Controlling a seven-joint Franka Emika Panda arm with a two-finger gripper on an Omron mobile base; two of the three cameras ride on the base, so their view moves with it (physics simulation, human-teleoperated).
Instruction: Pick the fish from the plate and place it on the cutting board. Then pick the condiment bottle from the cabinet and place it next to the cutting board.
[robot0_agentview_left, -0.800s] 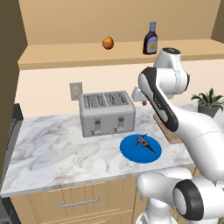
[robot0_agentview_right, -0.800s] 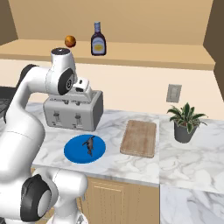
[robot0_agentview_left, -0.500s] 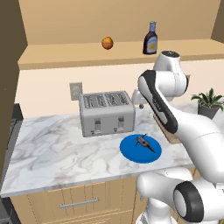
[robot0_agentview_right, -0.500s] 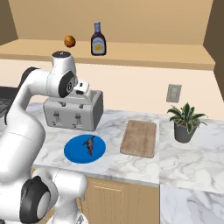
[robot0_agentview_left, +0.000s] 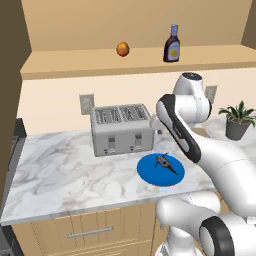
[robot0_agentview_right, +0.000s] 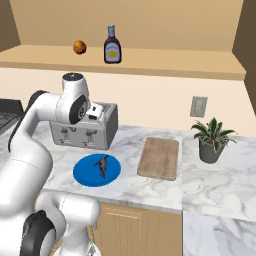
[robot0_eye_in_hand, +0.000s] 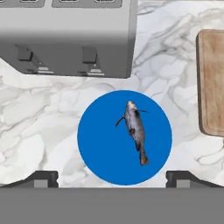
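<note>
Fingers (robot0_eye_in_hand: 112, 178) spread wide, empty, hovering above fish (robot0_eye_in_hand: 134, 130) on blue plate (robot0_eye_in_hand: 100, 144), prob. lining up for pick; cutting board (robot0_eye_in_hand: 212, 83) unused.

Fish on plate, board beside it, bottle on the cabinet shelf.
A slim dark grey fish (robot0_eye_in_hand: 135, 132) lies flat near the middle of a round blue plate (robot0_eye_in_hand: 100, 144) on the marble counter; a bare brown wooden cutting board (robot0_agentview_right: 159, 157) lies just beside the plate; a dark condiment bottle (robot0_agentview_right: 112, 45) with yellow label stands upright in the tan cabinet (robot0_agentview_right: 165, 62).
</note>
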